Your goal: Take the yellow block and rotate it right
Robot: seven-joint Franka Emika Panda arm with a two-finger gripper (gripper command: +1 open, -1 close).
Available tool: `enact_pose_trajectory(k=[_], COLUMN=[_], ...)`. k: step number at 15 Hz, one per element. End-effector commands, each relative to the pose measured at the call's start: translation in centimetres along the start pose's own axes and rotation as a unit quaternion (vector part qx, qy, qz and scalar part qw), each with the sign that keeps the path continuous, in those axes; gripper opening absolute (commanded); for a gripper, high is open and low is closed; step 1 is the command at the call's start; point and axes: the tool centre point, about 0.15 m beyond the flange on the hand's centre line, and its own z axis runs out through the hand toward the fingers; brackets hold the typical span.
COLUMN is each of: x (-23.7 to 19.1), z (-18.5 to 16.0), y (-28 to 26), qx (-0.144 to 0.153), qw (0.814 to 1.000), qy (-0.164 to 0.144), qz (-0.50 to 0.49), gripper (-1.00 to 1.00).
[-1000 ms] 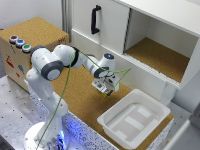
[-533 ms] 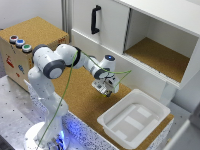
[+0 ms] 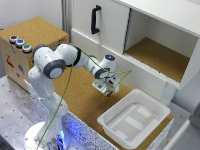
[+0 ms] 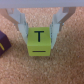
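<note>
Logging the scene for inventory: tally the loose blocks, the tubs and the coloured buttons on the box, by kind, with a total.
Yellow block: 1
Purple block: 1
White tub: 1
Buttons on the box: 3
Total: 6

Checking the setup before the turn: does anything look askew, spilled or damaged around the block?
Nothing stands out. In the wrist view the yellow block sits flat and square on the cork surface between the fingers, its "T" face upright. The white tub lies level and undamaged. A purple object at the frame's edge is too cropped to judge.
</note>
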Motion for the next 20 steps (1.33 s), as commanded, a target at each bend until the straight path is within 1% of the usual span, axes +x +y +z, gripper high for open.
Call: enact_pose_trajectory(k=[1, 2, 3, 4, 6, 7, 8, 9, 10, 11, 12, 13, 14, 16, 17, 18, 20], x=[-1.1, -1.1, -1.1, -1.1, -1.3, -1.3, -1.4, -1.5, -1.6, -1.8, -1.7, -1.6, -1.4, -1.3, -1.2, -1.2, -1.3], z=[-7.1, -7.4, -7.5, -7.5, -7.4, -7.3, -7.1, -7.0, -6.8, -6.5, -6.1, -5.9, -5.5, -5.0, -4.5, -3.7, -2.6], y=[0.2, 0.3, 0.3, 0.4, 0.4, 0.7, 1.4, 1.8, 2.3, 2.5, 2.5, 2.4, 1.9, 0.9, 0.4, 0.0, -0.3], qx=[0.023, 0.031, 0.023, 0.037, 0.043, 0.048, 0.06, 0.055, 0.057, 0.054, 0.031, 0.028, 0.013, 0.004, -0.007, -0.007, -0.012], qw=[1.0, 0.999, 0.998, 0.995, 0.989, 0.985, 0.977, 0.973, 0.966, 0.96, 0.958, 0.958, 0.955, 0.945, 0.939, 0.927, 0.896], qy=[0.001, 0.0, 0.002, 0.001, 0.004, 0.002, -0.001, 0.002, -0.001, -0.006, -0.004, -0.003, -0.002, -0.009, -0.014, -0.017, -0.018], qz=[0.013, 0.038, 0.062, 0.095, 0.142, 0.167, 0.203, 0.225, 0.251, 0.273, 0.283, 0.286, 0.296, 0.327, 0.344, 0.374, 0.443], gripper=[-1.0, -1.0, -1.0, -1.0, -1.0, -1.0, -1.0, -1.0, -1.0, -1.0, -1.0, -1.0, -1.0, -1.0, -1.0, -1.0, -1.0])
